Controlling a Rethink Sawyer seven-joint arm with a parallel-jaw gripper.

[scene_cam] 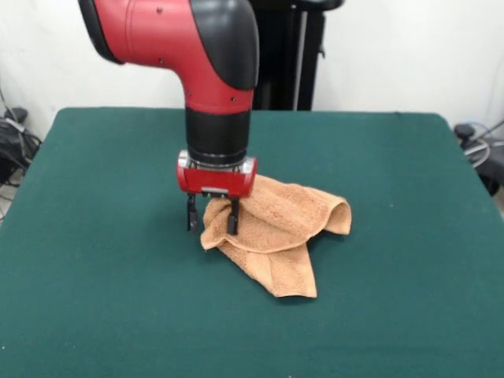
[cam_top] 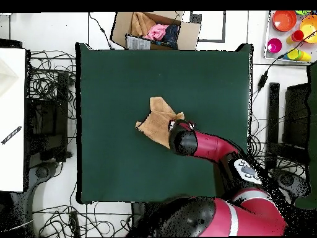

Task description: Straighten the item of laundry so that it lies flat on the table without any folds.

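One crumpled terry towel (scene_cam: 276, 228), folds bunched under tool (scene_cam: 213, 224).

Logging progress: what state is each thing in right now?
towel: crumpled, folded over itself, not flat.
gripper: open, fingers down at the towel's edge, one finger in front of the cloth.
table: bears the towel near its middle.
cardboard box: open, cloth items inside.
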